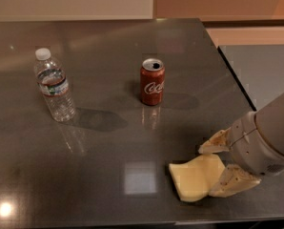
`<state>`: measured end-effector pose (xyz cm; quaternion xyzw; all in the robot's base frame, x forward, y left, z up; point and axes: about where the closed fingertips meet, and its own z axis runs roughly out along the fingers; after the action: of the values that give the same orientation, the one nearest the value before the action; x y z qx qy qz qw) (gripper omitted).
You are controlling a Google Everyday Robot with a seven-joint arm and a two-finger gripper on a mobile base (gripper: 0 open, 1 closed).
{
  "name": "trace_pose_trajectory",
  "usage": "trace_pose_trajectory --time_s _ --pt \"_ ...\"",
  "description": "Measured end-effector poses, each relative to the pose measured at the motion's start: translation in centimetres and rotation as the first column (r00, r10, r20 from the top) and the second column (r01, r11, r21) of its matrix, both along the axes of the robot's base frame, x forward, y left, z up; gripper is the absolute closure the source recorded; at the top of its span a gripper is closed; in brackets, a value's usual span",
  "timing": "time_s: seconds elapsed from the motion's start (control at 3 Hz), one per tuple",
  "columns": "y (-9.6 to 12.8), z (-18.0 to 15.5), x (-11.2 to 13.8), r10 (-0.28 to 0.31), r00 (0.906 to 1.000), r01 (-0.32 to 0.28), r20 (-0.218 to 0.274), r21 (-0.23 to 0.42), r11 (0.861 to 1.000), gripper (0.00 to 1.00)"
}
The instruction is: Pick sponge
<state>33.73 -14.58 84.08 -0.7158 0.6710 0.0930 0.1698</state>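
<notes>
The sponge [195, 176] is a flat pale yellow foam block with wavy edges, lying on the dark table near its front right corner. My gripper [220, 168] comes in from the right, low over the table. Its two cream fingers are spread apart on either side of the sponge's right end. One finger [214, 143] is behind the sponge, the other [232, 182] in front of it. The jaws are closing and hold nothing.
A red cola can [152, 81] stands upright in the middle of the table [108, 42]. A clear water bottle [55, 86] stands upright at the left. The table's right edge [235, 85] runs close behind the gripper; the front edge lies just below the sponge.
</notes>
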Motion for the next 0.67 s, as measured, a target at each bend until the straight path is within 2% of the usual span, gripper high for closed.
trace_pose_trajectory --time_s 0.33,0.67 --pt "0.0 -0.2 -0.1 0.007 1.0 -0.007 0.004 -0.026 1.0 0.64" --pt "0.2 1.2 -0.2 0.004 0.9997 -0.003 0.024 -0.041 0.999 0.87"
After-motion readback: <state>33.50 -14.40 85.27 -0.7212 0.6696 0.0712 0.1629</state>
